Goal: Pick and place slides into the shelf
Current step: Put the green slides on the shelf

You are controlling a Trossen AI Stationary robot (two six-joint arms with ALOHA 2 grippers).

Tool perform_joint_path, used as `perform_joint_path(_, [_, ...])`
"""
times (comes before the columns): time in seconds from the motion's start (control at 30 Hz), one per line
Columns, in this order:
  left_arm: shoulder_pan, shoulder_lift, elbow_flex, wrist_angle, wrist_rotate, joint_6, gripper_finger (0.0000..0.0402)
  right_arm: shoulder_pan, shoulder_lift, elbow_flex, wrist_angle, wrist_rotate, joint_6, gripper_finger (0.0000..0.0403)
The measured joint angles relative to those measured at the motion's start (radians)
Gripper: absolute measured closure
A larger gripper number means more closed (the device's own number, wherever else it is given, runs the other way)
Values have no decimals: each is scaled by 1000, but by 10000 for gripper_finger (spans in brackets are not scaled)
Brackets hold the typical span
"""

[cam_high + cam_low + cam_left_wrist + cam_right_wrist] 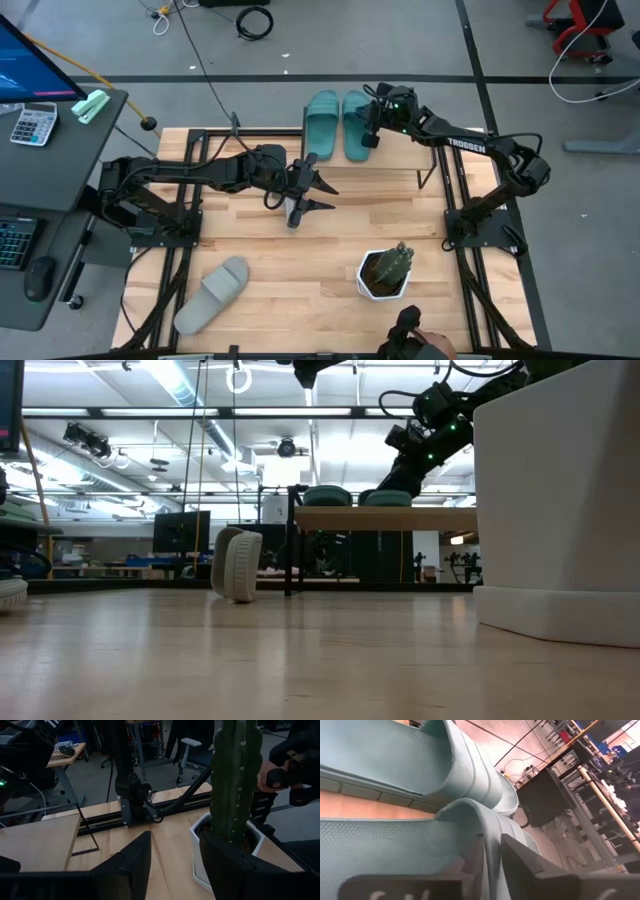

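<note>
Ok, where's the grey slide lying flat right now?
In the high view the grey slide lies flat at the table's near-left corner, well left of the white plant pot, with neither tool near it.

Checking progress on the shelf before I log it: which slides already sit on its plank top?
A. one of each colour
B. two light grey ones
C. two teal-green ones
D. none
C: the two teal-green slides lie side by side on the shelf, with the right pincer at one's strap.

Two slides [338, 124] sit side by side on the shelf [300, 182] at top centre, a third slide [212, 293] lower left, the plant pot [384, 272] lower right.
</note>
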Motion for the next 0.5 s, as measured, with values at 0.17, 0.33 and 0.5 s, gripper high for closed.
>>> perform_joint_path(0.17, [0,0,0,0,0,0,230,0,0,0,1,-7,0,363])
perform_joint_path(0.33, [0,0,0,0,0,0,228,0,0,0,12,-13,8,391])
perform_joint_path(0.5, [0,0,0,0,0,0,228,0,0,0,28,-15,16,387])
